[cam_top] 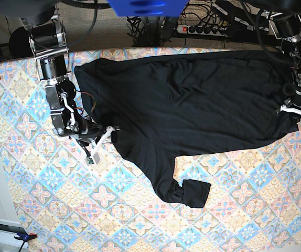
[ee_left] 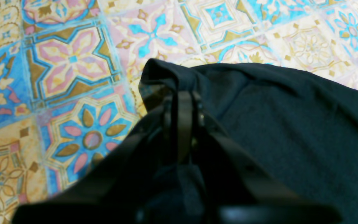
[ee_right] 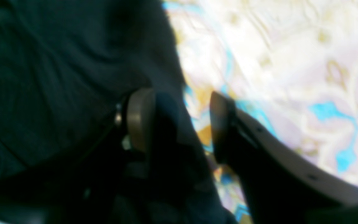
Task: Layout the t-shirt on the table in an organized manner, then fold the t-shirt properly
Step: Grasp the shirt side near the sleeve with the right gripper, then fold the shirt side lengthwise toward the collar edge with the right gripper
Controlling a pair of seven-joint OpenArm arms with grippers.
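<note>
The table (cam_top: pixel 30 210) fills my view, and the t-shirt (cam_top: pixel 192 100) lies spread across its far half, one sleeve trailing toward the near side and bunched at the cuff. My left gripper (cam_top: pixel 296 111) is clamped together on the hem at the right edge. My right gripper (cam_top: pixel 102 139) straddles the left edge, jaws apart (nothing pinched yet). I'd close there first, then pull both edges evenly outward.

light: bright, even | base: sharp | right wrist: blurred, glare | left wrist: foreground soft
</note>
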